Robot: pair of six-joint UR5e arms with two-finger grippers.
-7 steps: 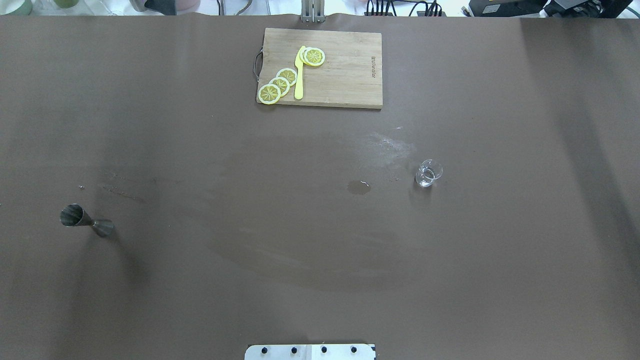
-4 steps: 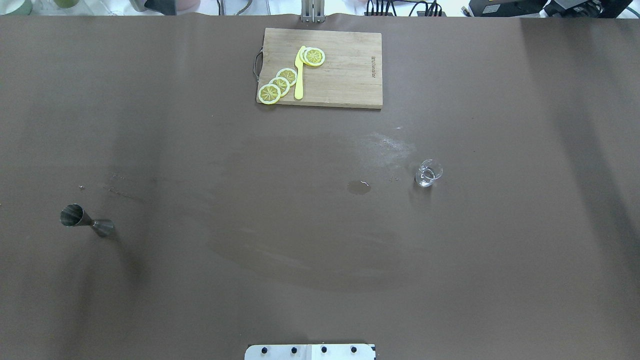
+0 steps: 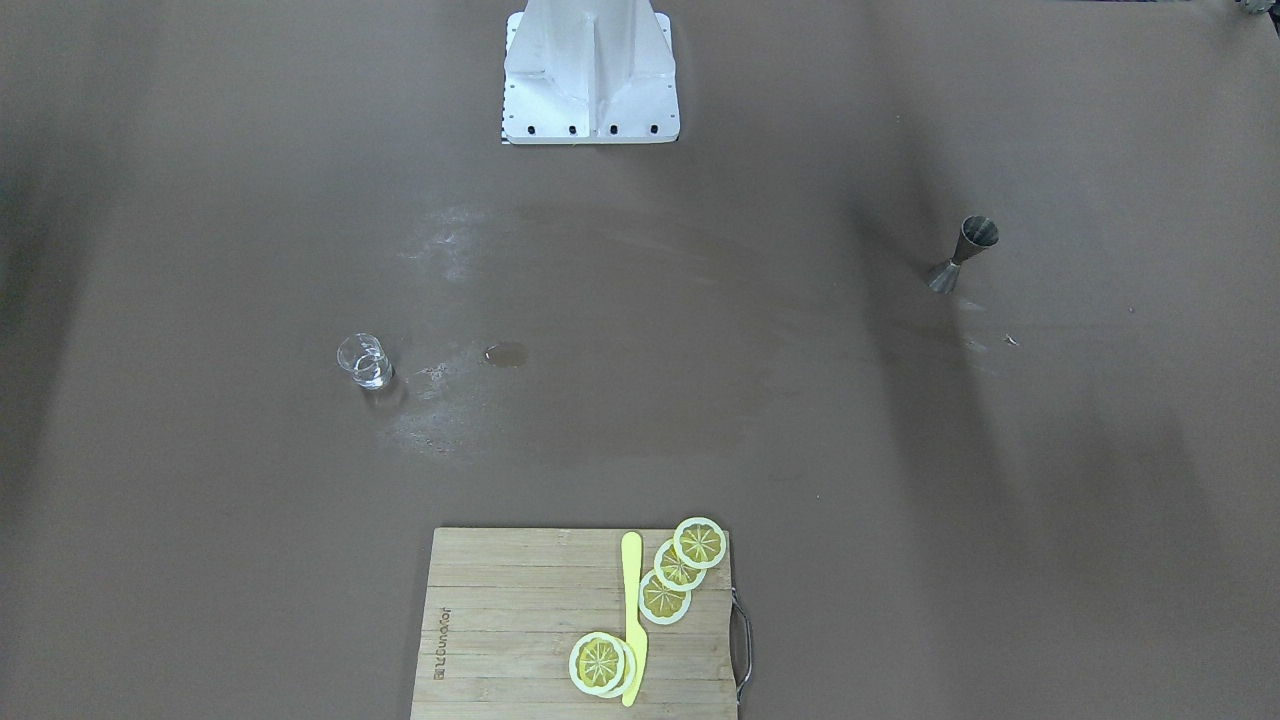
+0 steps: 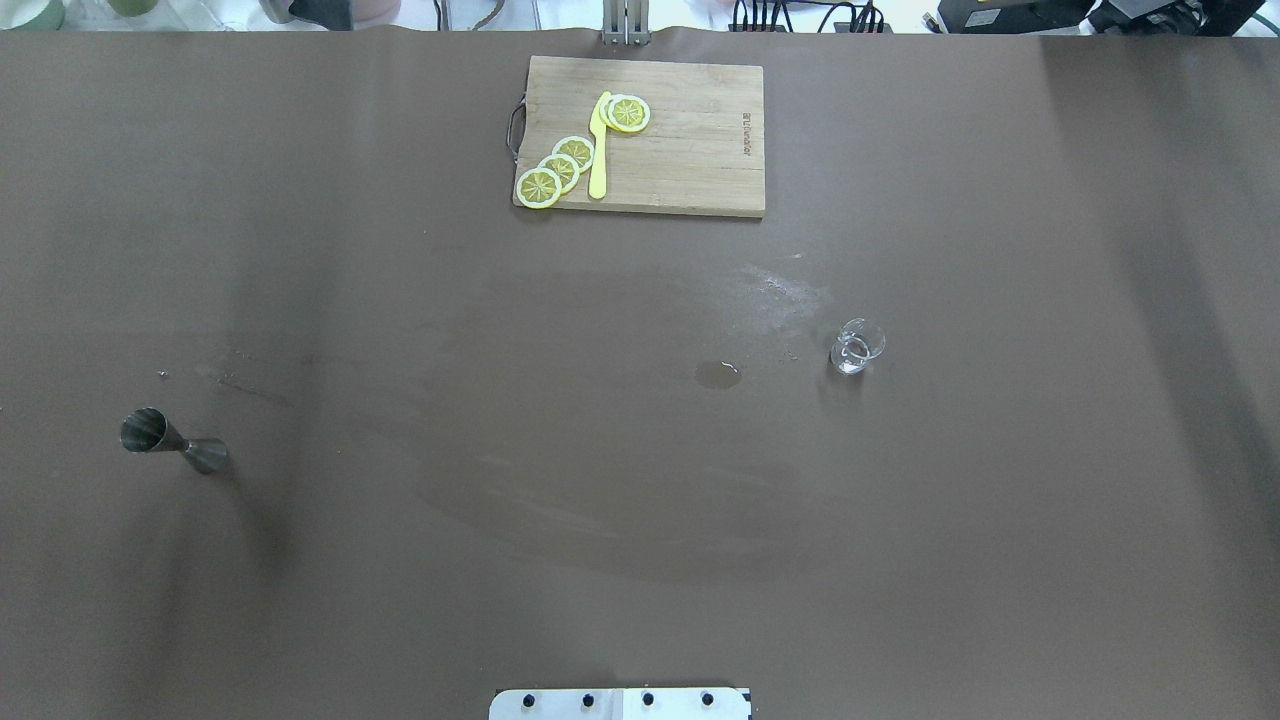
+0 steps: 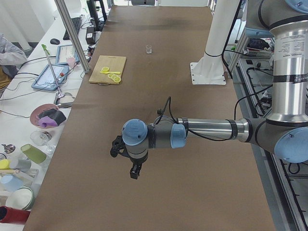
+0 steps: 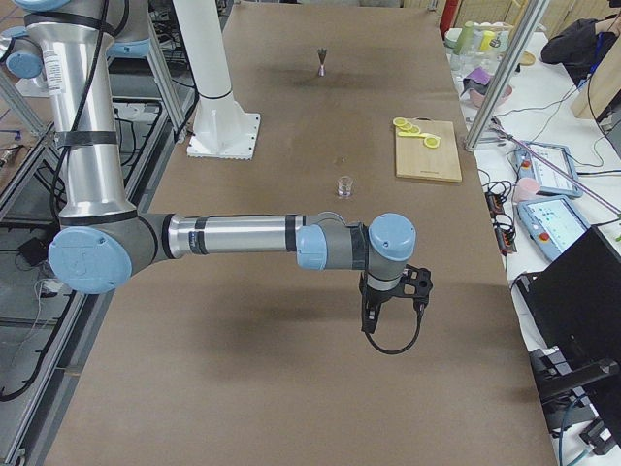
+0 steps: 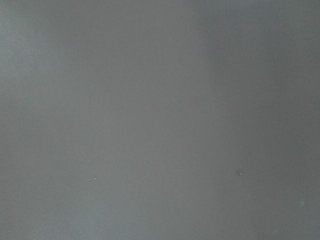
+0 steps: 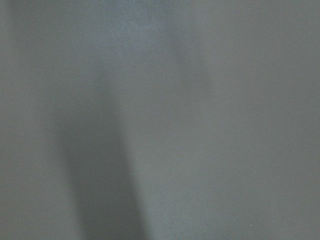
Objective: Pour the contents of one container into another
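You had the steel jigger [image 4: 172,445] upright on the table [image 4: 600,520] at the robot's left and the small clear glass [image 4: 857,346] well apart at its right, while the left gripper [image 5: 134,172] and right gripper [image 6: 369,320] hung away from both, their jaw positions impossible to tell.

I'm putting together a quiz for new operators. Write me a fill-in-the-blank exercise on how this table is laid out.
1. On the wooden cutting board lie lemon slices and a knife coloured ____.
2. The metal jigger stands on the robot's ____ side.
3. The clear glass stands on the robot's ____ side.
4. The small wet spot lies far nearer the ____ than the jigger.
Missing words: yellow; left; right; glass.
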